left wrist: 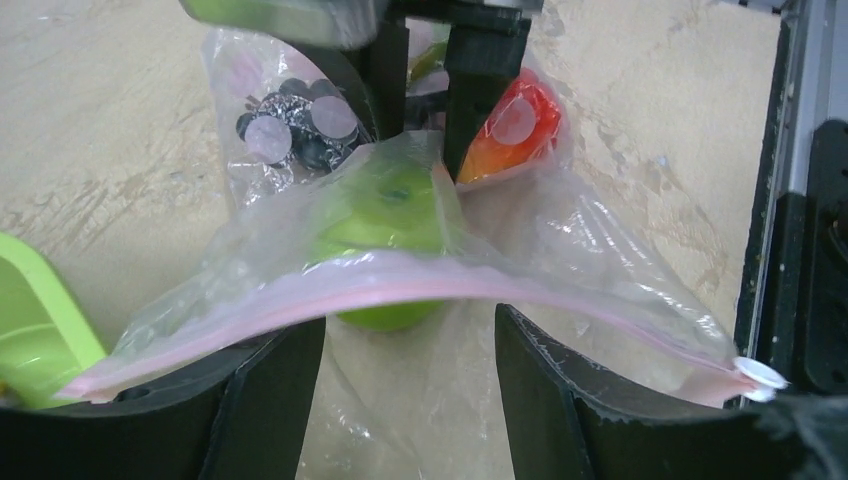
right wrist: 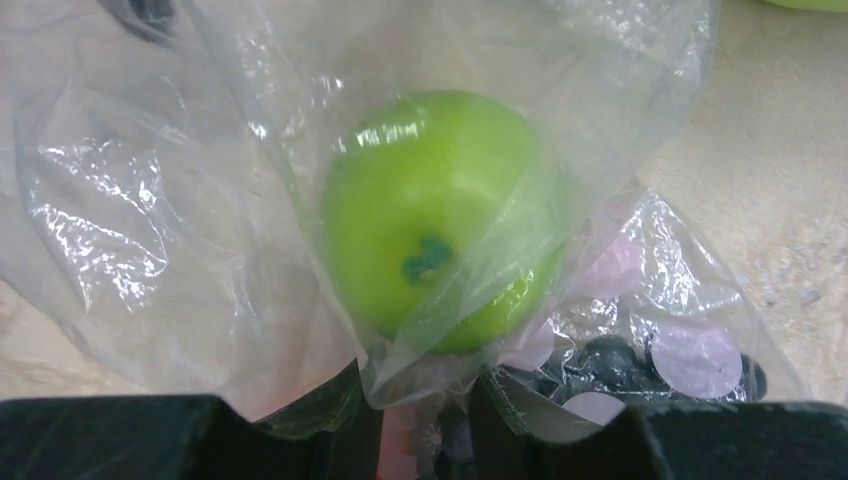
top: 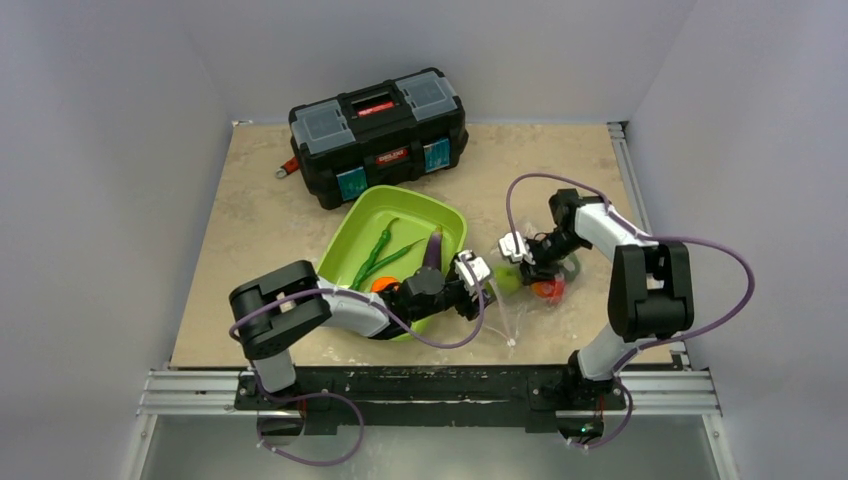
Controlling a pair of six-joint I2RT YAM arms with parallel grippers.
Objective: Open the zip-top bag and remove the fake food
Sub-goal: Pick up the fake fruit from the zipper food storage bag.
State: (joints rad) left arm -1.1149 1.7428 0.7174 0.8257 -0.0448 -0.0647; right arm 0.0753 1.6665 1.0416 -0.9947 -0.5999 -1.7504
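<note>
zip-top bag [left wrist: 560,240] on table [top: 270,220] just right of green tray [top: 425,197], near front edge, right gripper [left wrist: 425,140] pinching a film fold above green apple [right wrist: 430,210] inside, left gripper [top: 480,272] spread, pink zip strip [left wrist: 400,275] across its fingers [left wrist: 270,390], toolbox [top: 380,135] well apart at far edge

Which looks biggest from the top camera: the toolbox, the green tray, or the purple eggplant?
Largest: toolbox
Next, only slightly smaller: green tray
Smallest by far: purple eggplant
</note>
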